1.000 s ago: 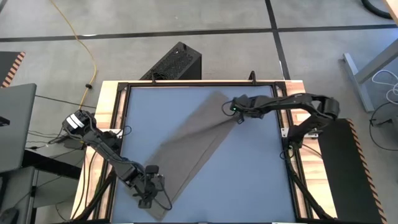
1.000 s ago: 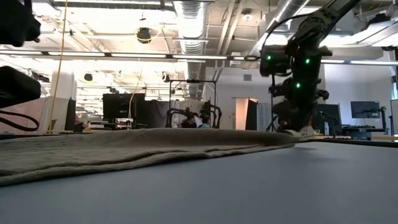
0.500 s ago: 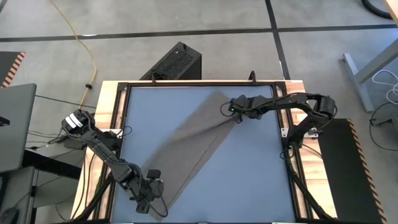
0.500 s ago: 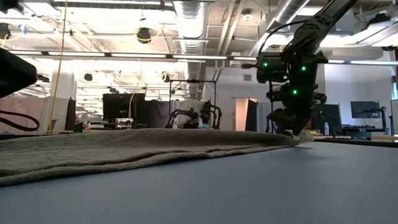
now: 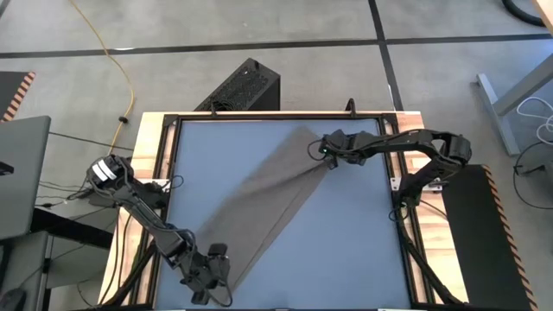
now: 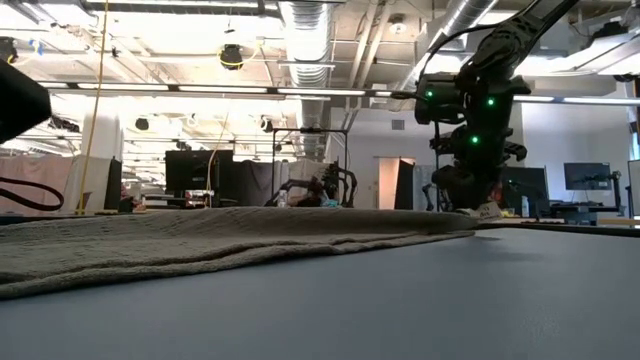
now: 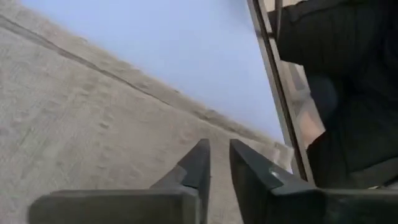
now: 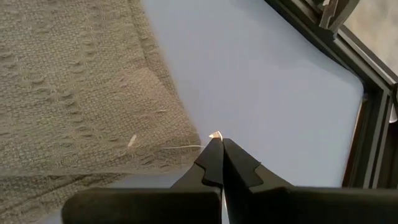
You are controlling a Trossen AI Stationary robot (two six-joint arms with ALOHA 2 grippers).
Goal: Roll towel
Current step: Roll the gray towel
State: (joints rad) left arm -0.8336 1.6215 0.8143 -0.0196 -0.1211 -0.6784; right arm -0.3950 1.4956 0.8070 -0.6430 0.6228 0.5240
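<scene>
Coarse-woven taupe towel (image 5: 263, 203) lies flat, diagonal on smooth blue table (image 5: 346, 250); left gripper (image 7: 219, 163) slightly apart, right gripper (image 8: 219, 149) together, pinching nothing.

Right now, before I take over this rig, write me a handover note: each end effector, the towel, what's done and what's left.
Left end effector: at the towel's near-left corner, fingers slightly apart, nothing visibly between them.
Right end effector: shut at the towel's far-right corner, beside the small white tag; whether it pinches cloth cannot be told.
Towel: folded into a long strip, lying flat and diagonal across the blue table.
Done: the strip is laid out.
Left: no roll started at either end; all the rolling remains.
</scene>
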